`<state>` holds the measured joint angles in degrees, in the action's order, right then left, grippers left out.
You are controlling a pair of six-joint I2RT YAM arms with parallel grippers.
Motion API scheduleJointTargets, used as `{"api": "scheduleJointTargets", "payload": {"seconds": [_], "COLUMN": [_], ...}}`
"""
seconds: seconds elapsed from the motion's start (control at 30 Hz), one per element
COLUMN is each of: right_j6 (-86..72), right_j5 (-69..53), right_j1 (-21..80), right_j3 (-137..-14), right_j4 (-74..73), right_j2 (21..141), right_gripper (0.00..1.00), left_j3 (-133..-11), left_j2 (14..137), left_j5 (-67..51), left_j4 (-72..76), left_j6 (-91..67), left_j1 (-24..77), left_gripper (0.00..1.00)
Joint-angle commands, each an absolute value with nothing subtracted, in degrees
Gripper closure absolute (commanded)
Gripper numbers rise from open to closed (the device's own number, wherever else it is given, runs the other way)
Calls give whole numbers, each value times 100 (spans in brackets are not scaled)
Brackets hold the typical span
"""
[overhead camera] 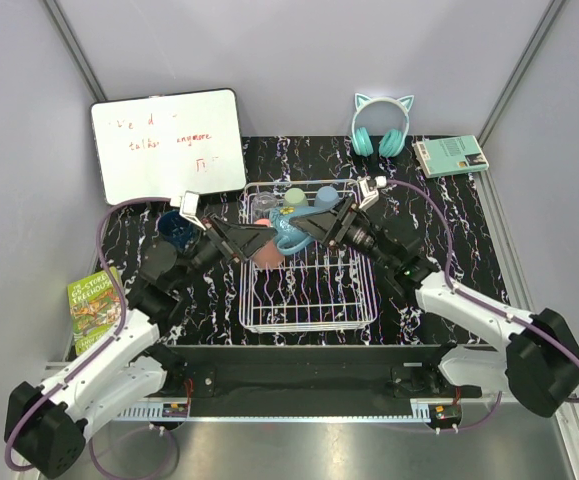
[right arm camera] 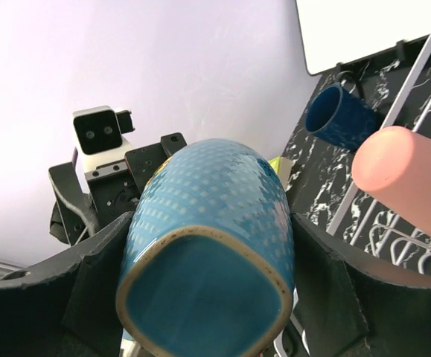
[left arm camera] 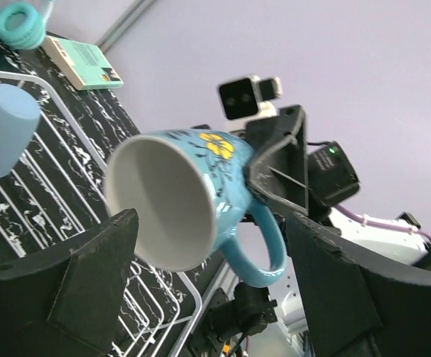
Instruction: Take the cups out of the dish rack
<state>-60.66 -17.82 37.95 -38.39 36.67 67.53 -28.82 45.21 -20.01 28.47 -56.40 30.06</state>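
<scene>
Over the white wire dish rack (overhead camera: 309, 325), my right gripper (overhead camera: 321, 226) is shut on a teal handled mug (overhead camera: 291, 233), which lies sideways in the air. In the right wrist view the mug's base (right arm camera: 200, 297) fills the gap between both fingers (right arm camera: 88, 294). My left gripper (overhead camera: 252, 241) is open, and the mug's mouth (left arm camera: 163, 201) faces it. Its fingers (left arm camera: 100, 279) flank the mug without touching it. A salmon-pink cup (overhead camera: 266, 256) lies in the rack just below. A clear glass (overhead camera: 263, 205), a sage-green cup (overhead camera: 295, 197) and a light-blue cup (overhead camera: 326, 195) stand at the rack's far end. A dark navy mug (overhead camera: 176, 228) sits on the table left of the rack.
A whiteboard (overhead camera: 167, 143) leans at the back left, with teal cat-ear headphones (overhead camera: 381, 125) and a green book (overhead camera: 450, 155) at the back right. A green book (overhead camera: 95, 305) lies at the left edge. Grey walls close in on both sides.
</scene>
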Motion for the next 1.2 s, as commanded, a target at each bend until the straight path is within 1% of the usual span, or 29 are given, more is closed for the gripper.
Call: {"api": "scheduleJointTargets", "payload": {"seconds": [0.0, 0.37, 0.43, 0.47, 0.53, 0.63, 0.77, 0.8, 0.87, 0.9, 1.03, 1.17], "right_j6": [-6548, -6785, -6838, -6890, -6961, -7075, -7180, -7198, -7224, -7225, -7164, -7040], "right_j5": [-2092, -2416, -2452, -2504, -2557, -2663, -2838, -2848, -2874, -2874, -2874, -2892], "right_j1": [3771, 3771, 3762, 3770, 3762, 3762, 3771, 3779, 3779, 3779, 3771, 3779], "right_j3": [-4025, -4122, -4113, -4105, -4104, -4078, -4061, -4043, -4026, -4017, -3981, -3981], "right_j4": [4912, 5247, 5361, 5448, 5554, 5748, 5923, 5941, 5994, 6003, 5950, 5670], "right_j2": [6960, 7303, 7365, 7400, 7444, 7506, 7576, 7585, 7602, 7603, 7550, 7462], "right_gripper": [100, 100, 100, 100, 100, 100, 100, 100, 100, 100, 100, 100], "left_j3": [-2997, -3058, -3093, -3102, -3120, -3138, -3181, -3173, -3173, -3164, -3173, -3401], "left_j2": [4631, 5053, 5141, 5185, 5264, 5344, 5431, 5484, 5554, 5572, 5599, 5511], "left_j5": [-2048, -1899, -1907, -1907, -1925, -1907, -1960, -1995, -2048, -2057, -2127, -1978], "left_j4": [3419, 3735, 3770, 3805, 3876, 3955, 4043, 4069, 4157, 4149, 4184, 3289], "left_j6": [-5546, -5441, -5423, -5414, -5423, -5423, -5423, -5440, -5467, -5484, -5493, -5221], "left_j1": [3225, 3761, 3832, 3876, 3902, 3929, 3946, 3946, 3946, 3946, 3973, 3973], "left_gripper": [18, 33, 40, 41, 45, 49, 65, 75, 88, 100, 100, 100]}}
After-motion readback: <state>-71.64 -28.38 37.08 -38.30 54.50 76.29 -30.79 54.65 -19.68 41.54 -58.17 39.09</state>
